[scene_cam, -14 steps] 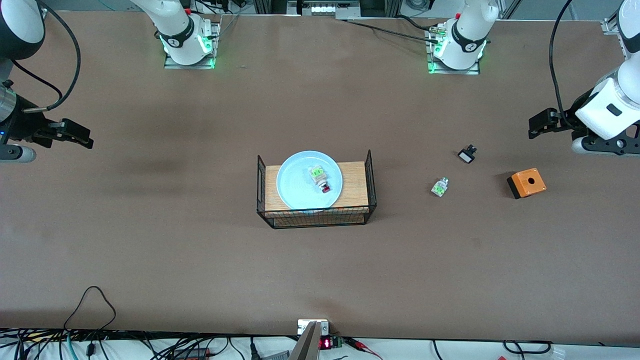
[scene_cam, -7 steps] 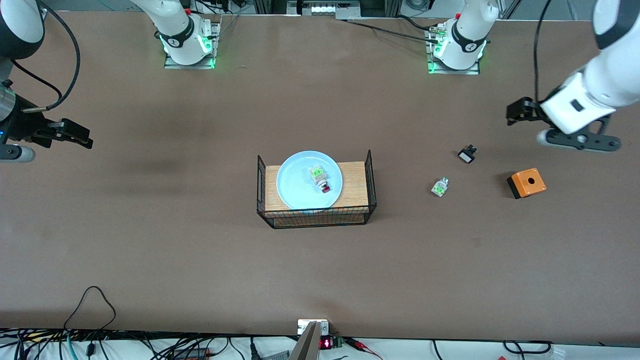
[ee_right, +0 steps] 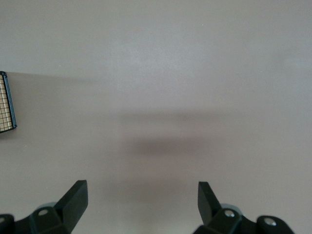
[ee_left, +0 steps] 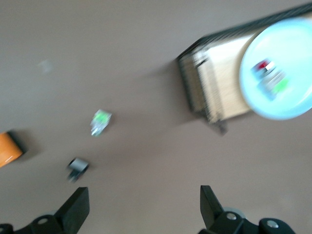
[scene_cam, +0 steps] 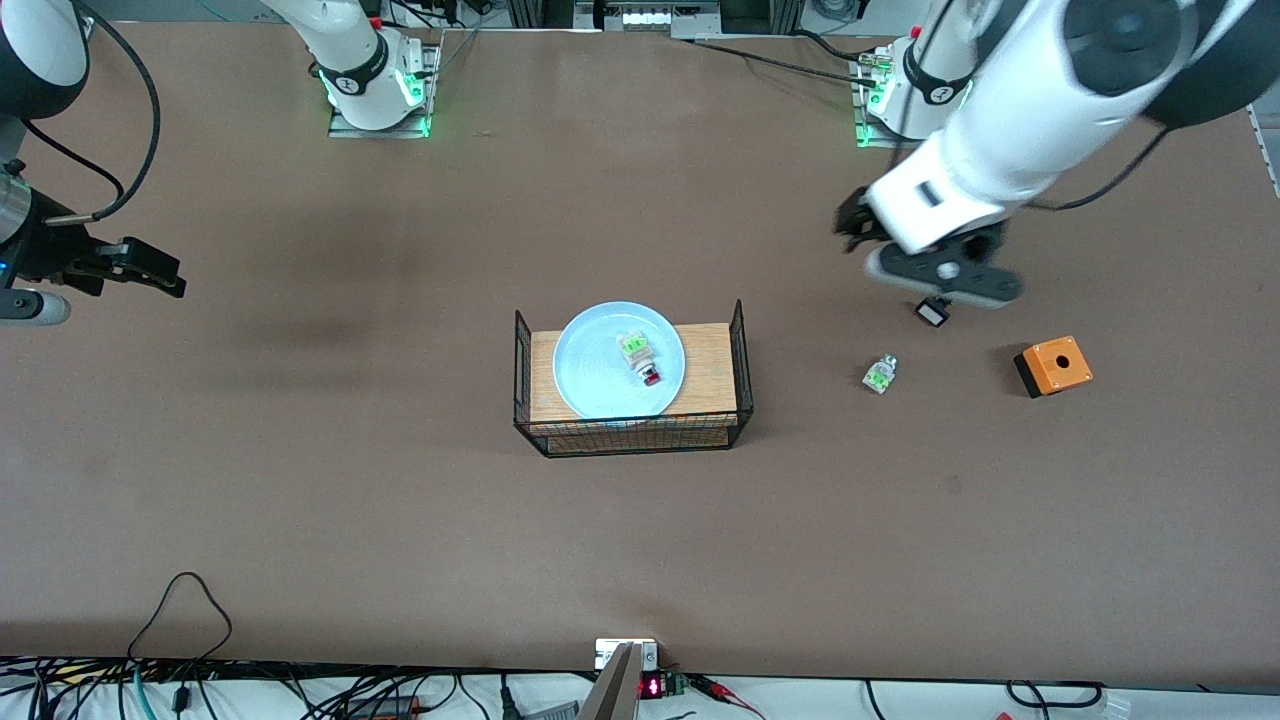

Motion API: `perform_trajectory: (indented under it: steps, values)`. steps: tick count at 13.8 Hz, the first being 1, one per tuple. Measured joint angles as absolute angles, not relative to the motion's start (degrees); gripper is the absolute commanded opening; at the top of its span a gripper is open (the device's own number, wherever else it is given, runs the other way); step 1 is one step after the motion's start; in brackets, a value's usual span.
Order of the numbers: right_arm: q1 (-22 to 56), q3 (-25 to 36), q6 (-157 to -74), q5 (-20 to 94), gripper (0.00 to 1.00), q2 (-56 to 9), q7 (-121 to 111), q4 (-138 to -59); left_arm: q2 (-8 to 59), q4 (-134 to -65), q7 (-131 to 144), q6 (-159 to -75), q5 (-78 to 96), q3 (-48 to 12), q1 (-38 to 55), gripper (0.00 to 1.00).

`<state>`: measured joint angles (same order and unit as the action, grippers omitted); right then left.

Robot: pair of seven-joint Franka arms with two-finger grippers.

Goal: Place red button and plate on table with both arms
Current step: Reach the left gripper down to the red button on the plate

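The pale blue plate [scene_cam: 598, 378] lies on the wood-topped wire-sided tray [scene_cam: 712, 372] at the middle of the table [scene_cam: 400, 500]. The red button [scene_cam: 643, 362] lies in the plate, its red cap toward the front camera. My left gripper [scene_cam: 850, 224] is open and empty in the air, over bare table between the tray and the small black-and-white part. In the left wrist view the gripper [ee_left: 145, 204] sees the plate [ee_left: 292, 103], the red button [ee_left: 264, 66] and the tray [ee_left: 219, 83]. My right gripper [scene_cam: 160, 274] is open and empty, waiting at the right arm's end; the right wrist view [ee_right: 141, 200] shows bare table.
A black-and-white part [scene_cam: 933, 312], a whitish-green part [scene_cam: 880, 374] and an orange box with a hole [scene_cam: 1053, 366] lie toward the left arm's end. They also show in the left wrist view: black-and-white part [ee_left: 77, 167], whitish-green part [ee_left: 100, 122], orange box [ee_left: 9, 150].
My left arm has swung in from its end of the table toward the tray, still open and empty. The right arm, plate and button have not moved.
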<state>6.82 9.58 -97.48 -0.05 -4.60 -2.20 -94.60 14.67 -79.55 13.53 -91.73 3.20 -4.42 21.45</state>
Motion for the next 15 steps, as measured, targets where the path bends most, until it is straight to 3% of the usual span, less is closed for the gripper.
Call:
perform_trajectory:
  steps: [4, 8, 15]
  values:
    - [6.8, 9.6, -97.5, 0.0, 1.0, -4.6, -2.2, -94.6, 23.0, -78.1, 23.3, -109.6, 3.5, -4.5, 27.9, 1.0]
    - [6.8, 9.6, -97.5, 0.0, 1.0, -4.6, -2.2, -94.6, 28.4, -77.6, 44.4, -119.7, 3.5, -4.5, 33.2, 1.0]
    - [7.2, 9.5, -97.5, 0.0, 1.0, -4.7, -2.2, -94.6, 33.2, -77.4, 75.2, -122.4, -0.2, -4.3, 38.1, 1.0]
